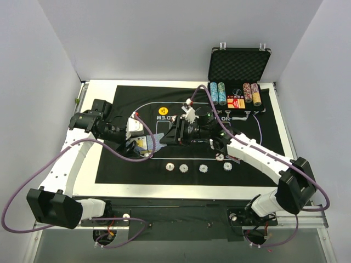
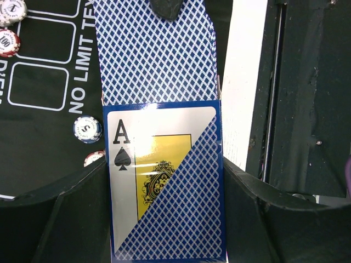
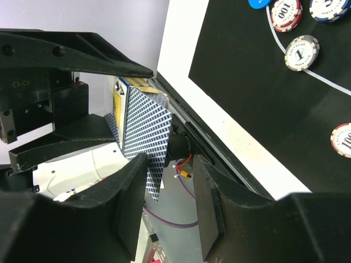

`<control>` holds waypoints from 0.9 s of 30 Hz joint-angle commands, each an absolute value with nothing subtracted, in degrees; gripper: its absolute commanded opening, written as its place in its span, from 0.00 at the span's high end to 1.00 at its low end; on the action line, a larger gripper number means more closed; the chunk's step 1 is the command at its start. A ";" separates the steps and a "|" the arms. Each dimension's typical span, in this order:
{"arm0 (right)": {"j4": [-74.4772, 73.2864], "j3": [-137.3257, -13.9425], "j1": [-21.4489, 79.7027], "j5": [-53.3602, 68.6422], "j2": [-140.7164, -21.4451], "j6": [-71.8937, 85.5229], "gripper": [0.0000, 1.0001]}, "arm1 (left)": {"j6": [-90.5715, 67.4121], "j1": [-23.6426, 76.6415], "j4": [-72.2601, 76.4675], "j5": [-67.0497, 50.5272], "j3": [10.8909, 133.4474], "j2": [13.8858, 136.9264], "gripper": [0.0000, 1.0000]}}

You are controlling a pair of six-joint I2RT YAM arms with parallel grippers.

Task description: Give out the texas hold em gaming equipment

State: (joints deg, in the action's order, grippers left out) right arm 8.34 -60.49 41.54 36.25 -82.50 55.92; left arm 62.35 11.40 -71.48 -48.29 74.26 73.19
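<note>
My left gripper (image 1: 141, 144) is shut on a pack of playing cards (image 2: 164, 181), blue diamond pattern with an ace of spades, held above the mat's left end. Its long flap (image 2: 156, 55) stands open. My right gripper (image 1: 166, 136) is open, and the flap's corner (image 3: 143, 137) lies between its fingers (image 3: 131, 181), beside the left one. One right fingertip (image 2: 167, 8) overlaps the flap's end. Several striped poker chips (image 1: 185, 167) lie in a row on the mat's near side. A yellow button disc (image 1: 162, 110) lies mid-mat. A blue disc's edge (image 3: 259, 2) shows in the right wrist view.
The black felt mat (image 1: 258, 137) covers the white table. An open black case (image 1: 239, 66) at the back right holds stacked chips (image 1: 221, 93) and more (image 1: 251, 92). Loose chips (image 2: 87, 129) lie below my left gripper. Purple cables loop beside both arms.
</note>
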 commanded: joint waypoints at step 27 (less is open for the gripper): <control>18.63 -55.28 40.69 35.33 -78.66 61.87 0.40 | 61.70 10.11 -67.94 -51.94 72.68 70.75 0.88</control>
State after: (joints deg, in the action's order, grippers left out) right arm 13.98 -55.11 40.21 35.33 -78.96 60.75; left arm 61.69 10.37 -69.58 -48.42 71.92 72.64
